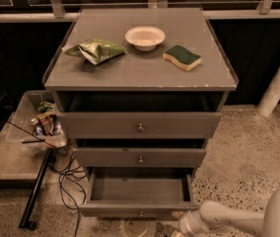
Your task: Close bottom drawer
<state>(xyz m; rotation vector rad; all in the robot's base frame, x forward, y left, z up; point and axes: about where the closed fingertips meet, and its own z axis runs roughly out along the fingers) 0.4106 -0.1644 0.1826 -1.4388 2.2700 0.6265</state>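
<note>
The bottom drawer (130, 209) is standing pulled well out from the grey cabinet (56, 78), its bare interior showing below the middle drawer (179, 157); its small knob (141, 213) is sitting at the centre of the slim front panel. The gripper (185, 225) is hanging low at the drawer's front right corner, just beside the panel; whether it is touching the panel cannot be told, but it is open. The white arm (238, 218) is reaching in from the right.

On the cabinet top, a bowl (145, 37) is resting near the middle; a sponge (182, 57) is lying toward the right edge; a crumpled green bag (96, 50) is lying toward the left edge.

Hazards, as judged from this position:
- A push applied at the right corner, and not near the knob, is likely to be skewing the drawer in its runners; it may be jamming partway.
- A glancing contact is risking a slip off the corner and past the cabinet's side.
- An abrupt shove is risking a jolt to the cabinet; the light bowl may be shifting toward an edge.
- The cables (63, 181) by the left front corner are appearing clear of the drawer's path.
</note>
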